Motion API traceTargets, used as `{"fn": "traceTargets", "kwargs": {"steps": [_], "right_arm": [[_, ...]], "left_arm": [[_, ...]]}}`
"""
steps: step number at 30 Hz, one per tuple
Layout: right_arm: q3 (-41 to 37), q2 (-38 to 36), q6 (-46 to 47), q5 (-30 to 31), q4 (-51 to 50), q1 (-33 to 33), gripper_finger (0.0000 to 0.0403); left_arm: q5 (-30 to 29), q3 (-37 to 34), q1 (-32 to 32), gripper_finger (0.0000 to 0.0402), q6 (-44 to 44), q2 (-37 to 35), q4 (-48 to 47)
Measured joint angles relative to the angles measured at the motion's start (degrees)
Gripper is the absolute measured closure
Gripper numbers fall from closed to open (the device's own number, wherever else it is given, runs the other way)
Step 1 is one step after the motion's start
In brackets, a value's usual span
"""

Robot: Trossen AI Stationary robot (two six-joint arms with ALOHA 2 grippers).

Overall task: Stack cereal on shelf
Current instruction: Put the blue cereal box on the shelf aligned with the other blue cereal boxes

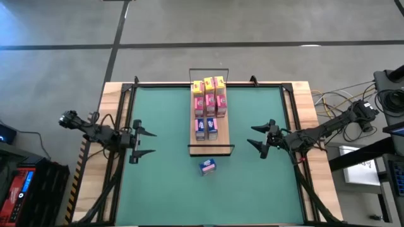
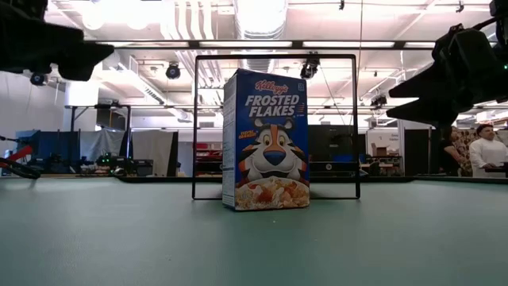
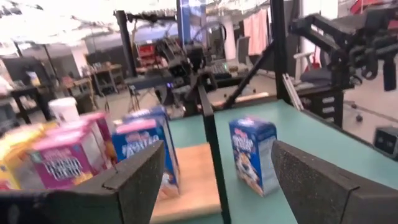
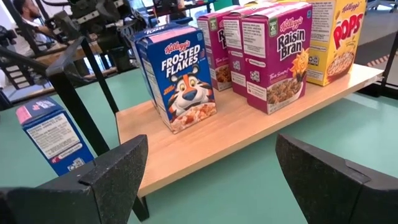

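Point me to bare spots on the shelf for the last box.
The shelf is bare at its near end, between the blue Frosted Flakes boxes and the black wire frame, and to the right of those boxes. Farther back it is packed. The loose blue box stands on the table just outside that frame.

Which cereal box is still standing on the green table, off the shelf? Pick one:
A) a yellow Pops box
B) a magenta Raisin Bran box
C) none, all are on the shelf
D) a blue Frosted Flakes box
D: the high view shows one blue Frosted Flakes box alone on the green table, just past the shelf end, while the yellow and magenta boxes all stand on the plank.
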Motion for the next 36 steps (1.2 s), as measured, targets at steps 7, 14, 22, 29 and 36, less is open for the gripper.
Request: {"fn": "traceTargets", "kwargs": {"steps": [7,14,22,29,36], "right_arm": [[0.0,0.0,0.0,0.0,-0.2,0.0,0.0062],[0.0,0.0,0.0,0.0,-0.5,0.0,0.0062],[0.0,0.0,0.0,0.0,-0.4,0.0,0.0062],[0.0,-0.1,-0.7,0.0,-1.3,0.0,0.0062],[0.0,0.0,0.0,0.0,-1.5,0.0,0.0062]], "left_arm": [[0.0,-1.4,0.0,0.0126,-2.8,0.7,0.8],[-0.8,-1.4,0.0,0.0125,-3.7,2.3,0.8],[-0.7,-1.4,0.0,0.0125,-3.7,3.3,0.8],[-0.8,-0.9,0.0,0.0125,-3.7,3.9,0.4],[-0.8,-0.9,0.0,0.0125,-3.7,4.3,0.4]]}}
